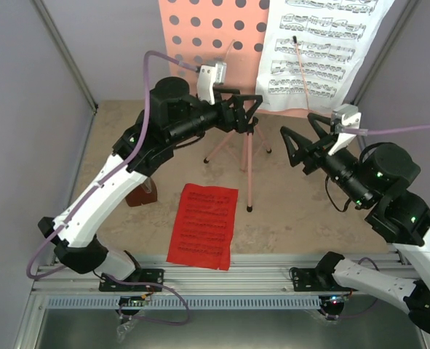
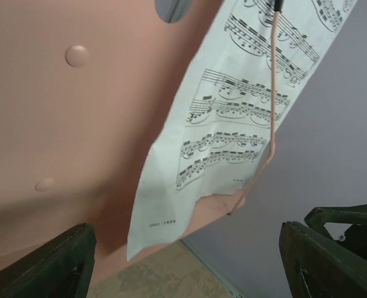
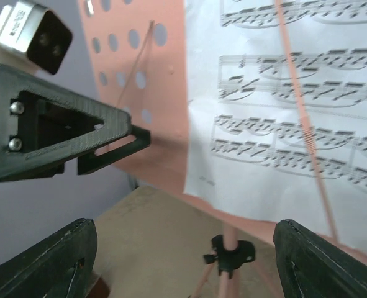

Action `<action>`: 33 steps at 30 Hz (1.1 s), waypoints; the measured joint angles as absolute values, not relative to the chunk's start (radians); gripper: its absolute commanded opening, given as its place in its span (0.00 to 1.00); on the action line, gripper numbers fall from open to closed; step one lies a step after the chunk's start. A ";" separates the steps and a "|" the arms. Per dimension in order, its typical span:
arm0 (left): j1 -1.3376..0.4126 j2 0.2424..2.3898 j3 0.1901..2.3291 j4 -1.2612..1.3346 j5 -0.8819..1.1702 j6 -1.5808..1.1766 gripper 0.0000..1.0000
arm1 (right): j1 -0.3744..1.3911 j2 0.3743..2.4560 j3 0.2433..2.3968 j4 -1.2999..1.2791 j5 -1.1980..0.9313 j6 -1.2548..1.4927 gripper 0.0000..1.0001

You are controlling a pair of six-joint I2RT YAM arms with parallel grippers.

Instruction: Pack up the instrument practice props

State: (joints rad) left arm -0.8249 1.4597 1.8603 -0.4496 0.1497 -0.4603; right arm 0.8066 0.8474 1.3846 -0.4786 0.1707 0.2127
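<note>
Pink stand (image 1: 248, 163) stood at 12 o'clock on the desk (image 1: 309, 218), pole straight up, legs spread so it wouldn't tip. White sheet (image 1: 316, 51) leaned on it, long side up-down, w/ a thin pink wire (image 1: 300, 65) keeping it from slipping. Red sheet (image 1: 203, 225) lay flat at 6, long side approx 12-to-6. L hand (image 1: 238, 109) & R hand (image 1: 296, 149) both had fingers apart, holding nothing.
</note>
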 measured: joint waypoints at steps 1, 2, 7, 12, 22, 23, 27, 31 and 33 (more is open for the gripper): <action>-0.825 1.469 1.871 -0.451 0.141 -0.460 0.83 | 0.807 0.855 1.393 -0.479 0.198 0.203 0.79; -0.825 1.477 1.878 -0.451 0.130 -0.460 0.81 | 0.807 0.864 1.403 -0.480 0.226 0.194 0.80; -0.825 1.506 1.898 -0.452 0.107 -0.460 0.69 | 0.807 0.908 1.456 -0.483 0.341 0.163 0.80; -0.825 1.563 1.952 -0.462 0.106 -0.445 0.62 | 0.807 0.919 1.461 -0.484 0.413 0.150 0.82; -0.825 1.623 1.987 -0.471 0.120 -0.442 0.41 | 0.807 0.920 1.461 -0.483 0.464 0.133 0.86; -0.825 1.623 1.987 -0.465 0.127 -0.445 0.40 | 0.807 0.924 1.461 -0.482 0.473 0.131 0.86; -0.825 1.623 1.975 -0.421 0.161 -0.447 0.37 | 0.807 0.953 1.465 -0.456 0.515 0.120 0.87; -0.825 1.624 1.972 -0.409 0.178 -0.450 0.28 | 0.807 1.013 1.496 -0.428 0.532 0.113 0.87; -0.825 1.624 1.972 -0.402 0.178 -0.450 0.23 | 0.807 1.040 1.511 -0.420 0.538 0.109 0.87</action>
State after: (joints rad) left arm -0.8249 1.6241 1.9717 -0.4023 0.1783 -0.4496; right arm 0.8066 1.0405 1.5112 -0.4198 0.5377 0.1085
